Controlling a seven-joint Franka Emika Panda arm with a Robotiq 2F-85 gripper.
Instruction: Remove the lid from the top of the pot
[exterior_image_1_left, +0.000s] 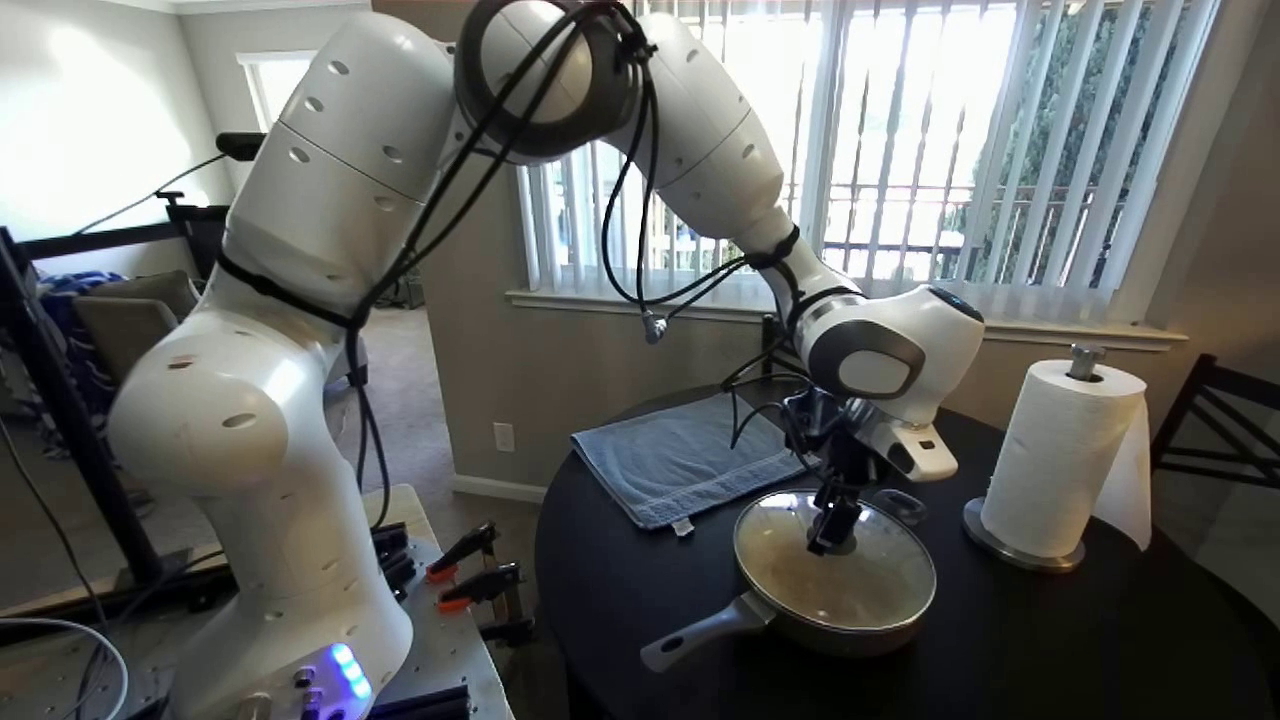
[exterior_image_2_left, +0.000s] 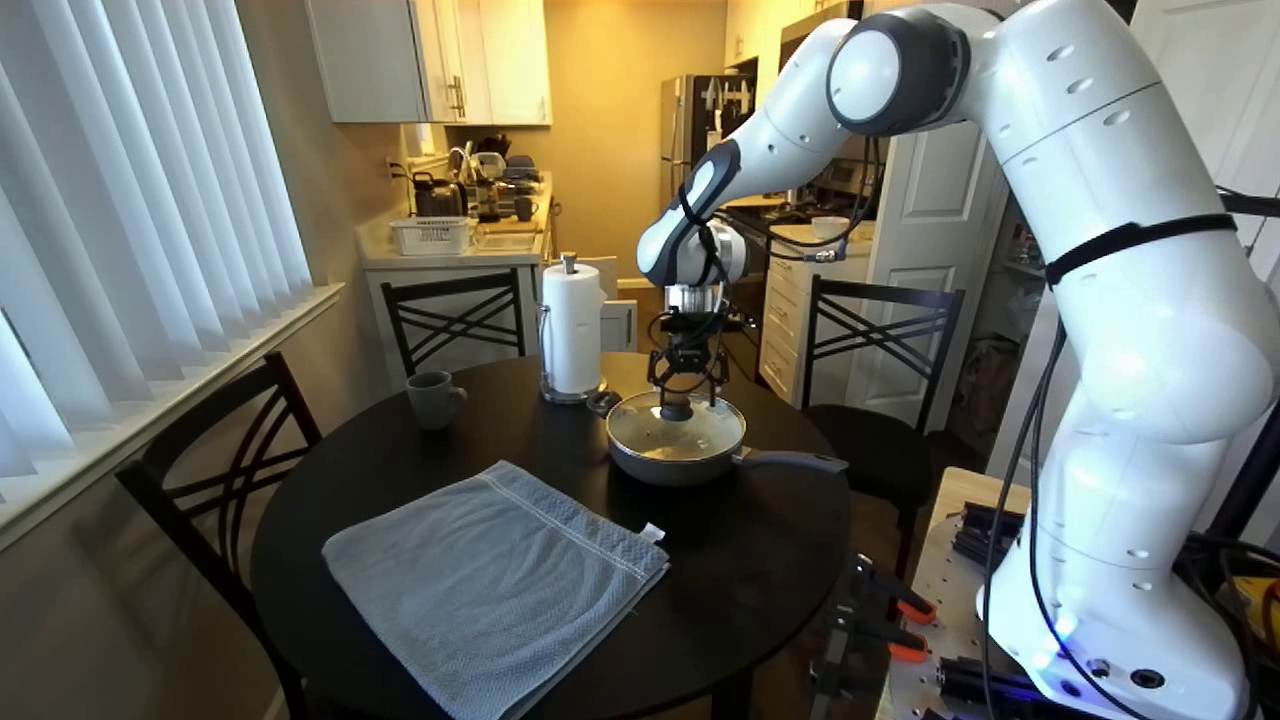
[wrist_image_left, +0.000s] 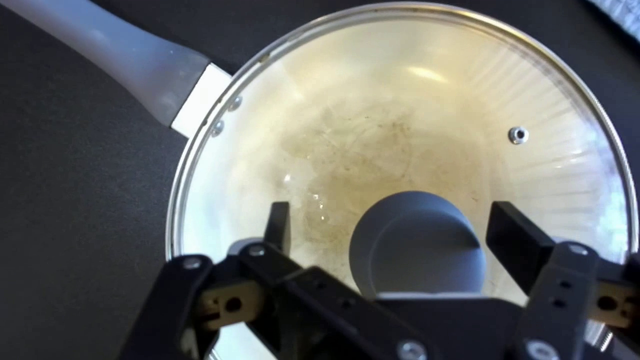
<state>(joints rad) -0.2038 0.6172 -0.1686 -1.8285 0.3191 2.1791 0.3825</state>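
Note:
The see-through glass lid (wrist_image_left: 360, 125) with a metal rim sits on top of the pot. It also shows in both exterior views (exterior_image_1_left: 800, 585) (exterior_image_2_left: 645, 435). Its dark round knob (wrist_image_left: 420, 250) stands at the centre, in the lower middle of the wrist view. The shallow pot (exterior_image_1_left: 845, 637) (exterior_image_2_left: 665, 472) stands on the dark round table, its long grey handle (wrist_image_left: 145, 67) pointing toward the robot base side. My gripper (wrist_image_left: 387, 225) (exterior_image_2_left: 687, 390) points down over the lid. It is open, with one finger on each side of the knob and a gap to both.
A folded grey-blue cloth (exterior_image_1_left: 680, 460) (exterior_image_2_left: 500, 590) lies beside the pot. A paper towel roll (exterior_image_1_left: 1060, 460) (exterior_image_2_left: 573, 330) stands near it. A grey mug (exterior_image_2_left: 434, 400) is by the table edge. Chairs surround the table.

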